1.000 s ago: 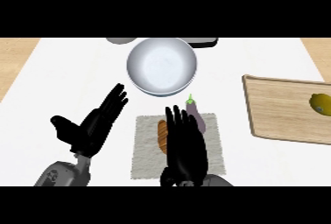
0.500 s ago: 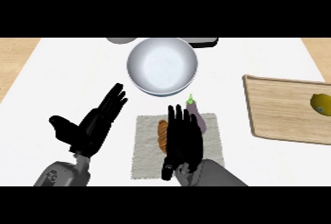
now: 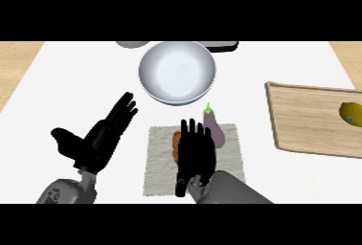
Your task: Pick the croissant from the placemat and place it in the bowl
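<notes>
Overall, the white bench (image 3: 71, 81) carries a large white bowl (image 3: 176, 72) at far centre and a wooden cutting board (image 3: 304, 124) at right. A grey placemat (image 3: 159, 177) lies just on the near side of the bowl. The left hand (image 3: 99, 139), fingers straight and holding nothing, shows left of the placemat. The right hand (image 3: 194, 155), flat and unclenched, lies over the placemat and covers most of the croissant (image 3: 175, 143); contact cannot be confirmed. A purple eggplant (image 3: 216, 133) lies just right of its fingers. A lemon (image 3: 349, 113) sits on the board.
</notes>
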